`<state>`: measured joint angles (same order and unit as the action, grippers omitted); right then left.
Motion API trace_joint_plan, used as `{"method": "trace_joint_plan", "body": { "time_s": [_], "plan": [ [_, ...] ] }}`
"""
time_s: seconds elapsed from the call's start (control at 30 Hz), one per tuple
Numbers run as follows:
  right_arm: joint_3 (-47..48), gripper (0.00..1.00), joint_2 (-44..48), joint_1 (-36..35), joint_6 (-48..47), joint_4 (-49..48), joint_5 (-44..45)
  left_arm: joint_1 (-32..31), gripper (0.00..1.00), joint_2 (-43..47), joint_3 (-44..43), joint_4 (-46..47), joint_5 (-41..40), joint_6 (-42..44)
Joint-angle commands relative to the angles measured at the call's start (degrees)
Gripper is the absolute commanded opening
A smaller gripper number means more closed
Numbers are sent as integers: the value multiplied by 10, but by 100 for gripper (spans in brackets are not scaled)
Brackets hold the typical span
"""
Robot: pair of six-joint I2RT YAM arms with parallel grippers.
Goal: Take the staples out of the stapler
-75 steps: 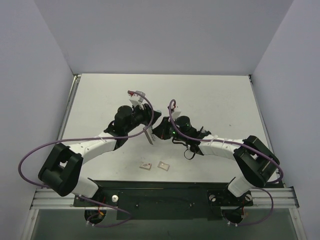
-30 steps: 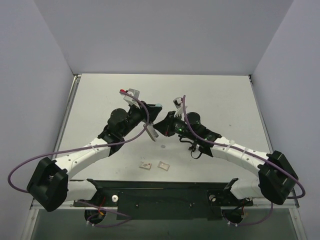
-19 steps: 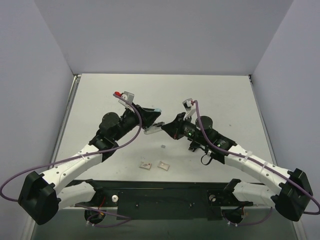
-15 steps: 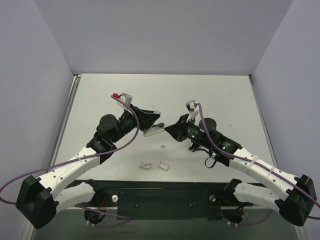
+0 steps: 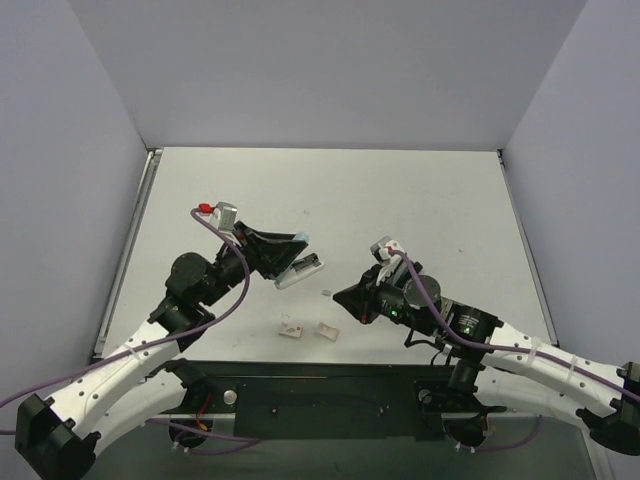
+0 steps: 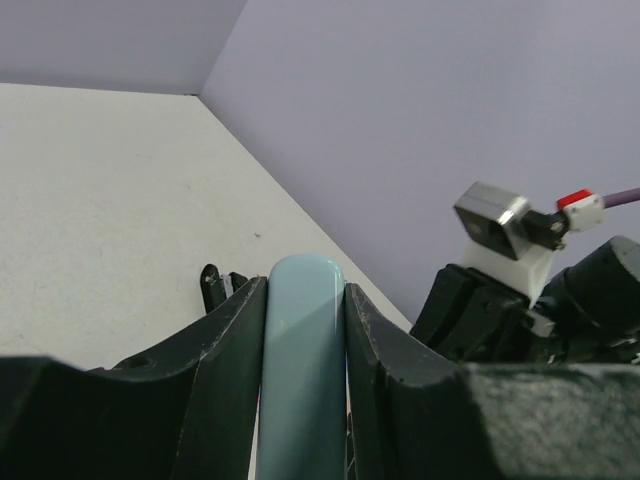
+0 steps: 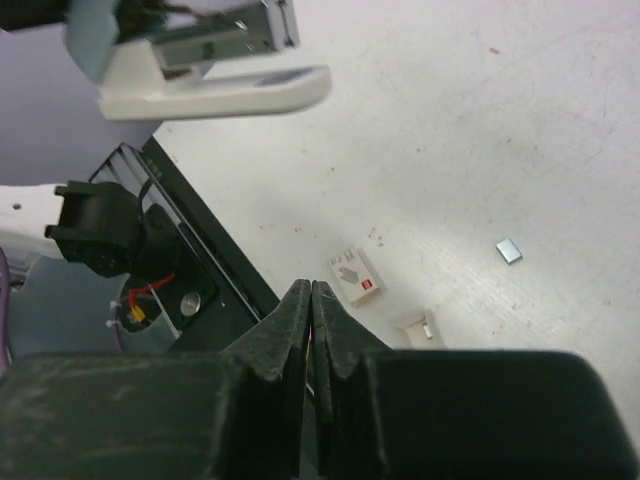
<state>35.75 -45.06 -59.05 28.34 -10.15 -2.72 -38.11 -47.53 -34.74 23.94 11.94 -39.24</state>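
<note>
both arms have been drawn back and apart. stapler (image 5: 298,269) is held aloft, clamped in left pincer (image 5: 287,255); right pincer (image 5: 352,303) closed, empty. unloading judged nearly done; magazine (image 7: 225,38) to be rechecked.

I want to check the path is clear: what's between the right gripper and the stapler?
In the overhead view, one small silvery bit lies on the table between the shut right gripper and the stapler. The rest of that stretch is bare.
</note>
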Motion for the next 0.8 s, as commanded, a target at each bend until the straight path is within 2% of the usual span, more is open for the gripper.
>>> {"method": "trace_joint_plan", "body": {
  "time_s": [0.0,0.23,0.77],
  "plan": [
    [-20,0,-13,-42,13,-50,56,-4,0,37,10,33,8,-53],
    [0,0,-42,-93,-16,-94,53,-4,0,48,19,22,39,-103],
    [67,0,-91,-96,-71,-116,42,-4,0,62,78,68,110,-197]
  ]
}}
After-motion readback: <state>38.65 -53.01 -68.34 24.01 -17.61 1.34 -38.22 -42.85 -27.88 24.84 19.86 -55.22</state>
